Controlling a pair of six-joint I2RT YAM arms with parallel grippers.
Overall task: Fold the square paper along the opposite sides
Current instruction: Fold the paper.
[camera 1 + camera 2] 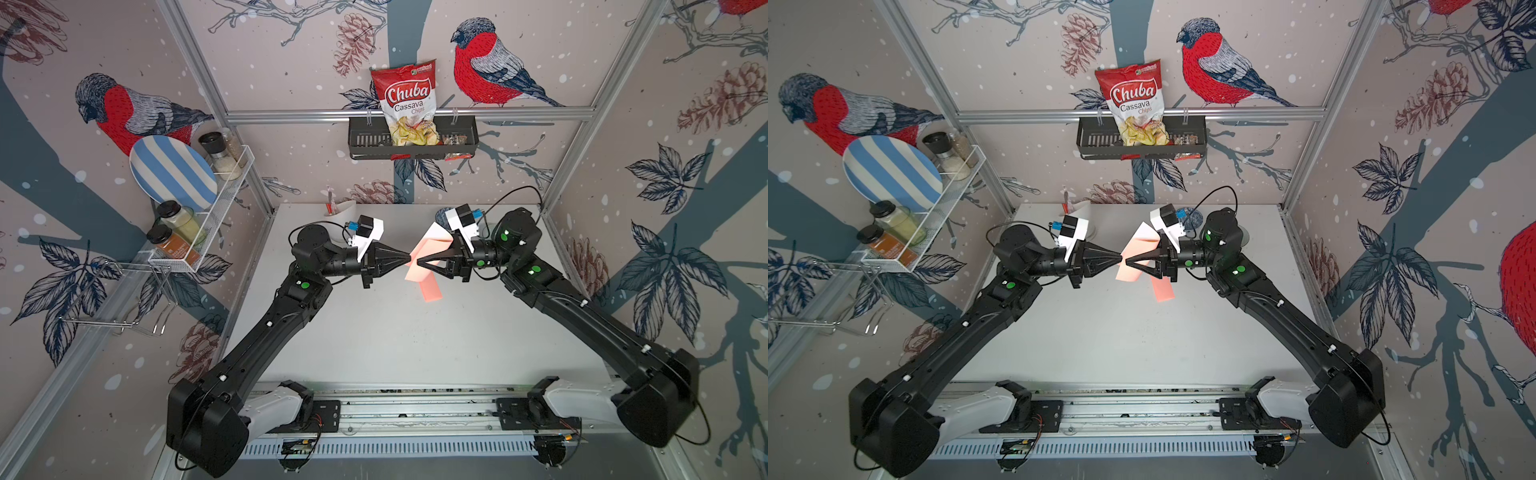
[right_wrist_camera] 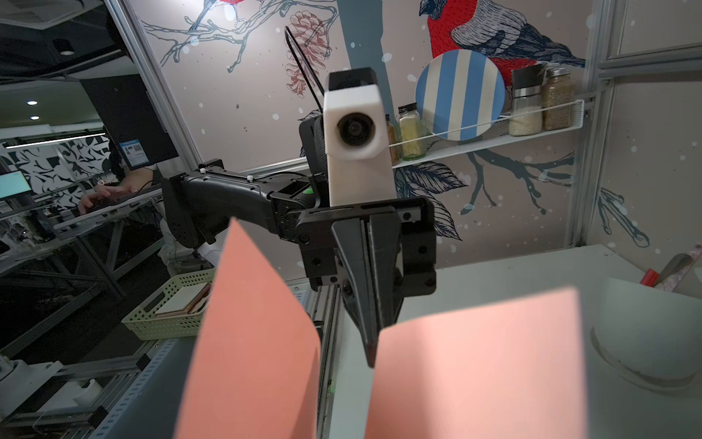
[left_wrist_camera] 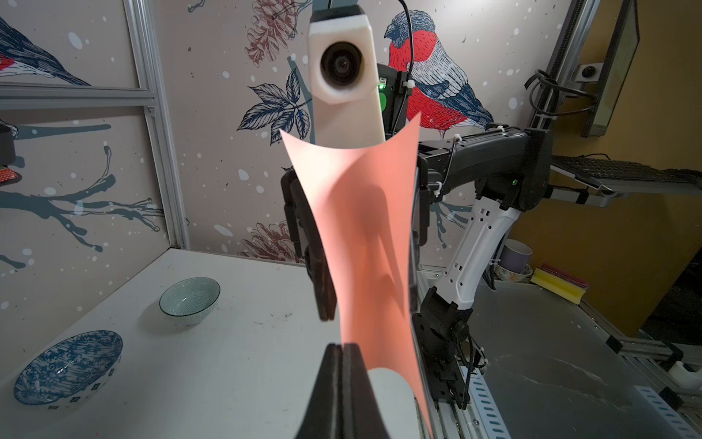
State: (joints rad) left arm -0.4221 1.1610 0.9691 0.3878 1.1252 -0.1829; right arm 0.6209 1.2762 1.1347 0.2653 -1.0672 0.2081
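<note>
Above the worktop (image 1: 395,332), left end effector (image 1: 409,261) clamps and right end effector (image 1: 419,262) is closing on the bowed square paper (image 1: 430,247), presumably aligning its sides.

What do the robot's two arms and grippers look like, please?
The left arm and right arm are black and boxy, with white shells at the base, small green dots on the joints and thin black cables looping near the wrists. The left gripper and right gripper have black fingers tapering to points, each carrying a white camera housing with a blue connector.
</note>
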